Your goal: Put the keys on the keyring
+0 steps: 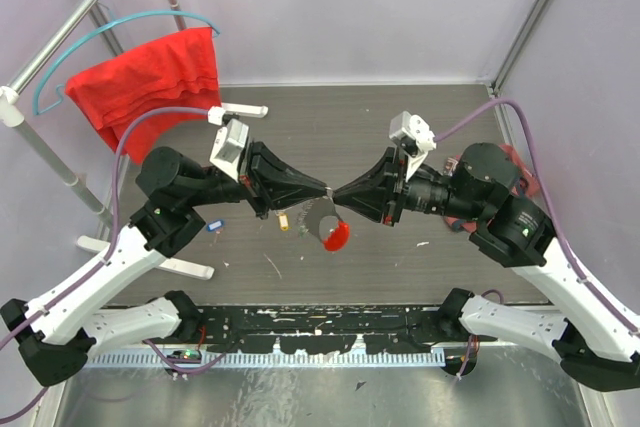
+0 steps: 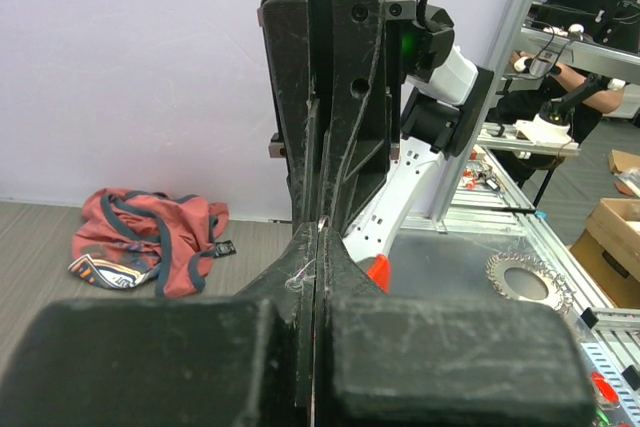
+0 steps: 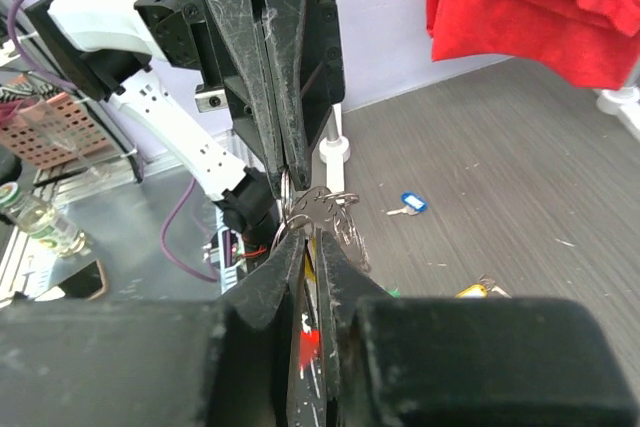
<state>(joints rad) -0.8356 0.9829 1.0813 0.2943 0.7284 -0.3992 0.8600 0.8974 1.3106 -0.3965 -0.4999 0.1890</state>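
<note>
Meeting tip to tip above the tabletop [image 1: 420,127], the left gripper [image 1: 324,191] and right gripper [image 1: 339,195] shared the keyring [image 1: 336,235], its red bar dangling below both jaws; a blue-tagged key [image 1: 213,226] lay well to the left of the left jaws. The left wrist view showed those jaws shut, probably steadying the loop. The right wrist view showed the right jaws pinching a silver key [image 3: 322,203] against it, evidently for threading.

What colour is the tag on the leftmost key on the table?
The tag is blue, clearest in the right wrist view.
</note>
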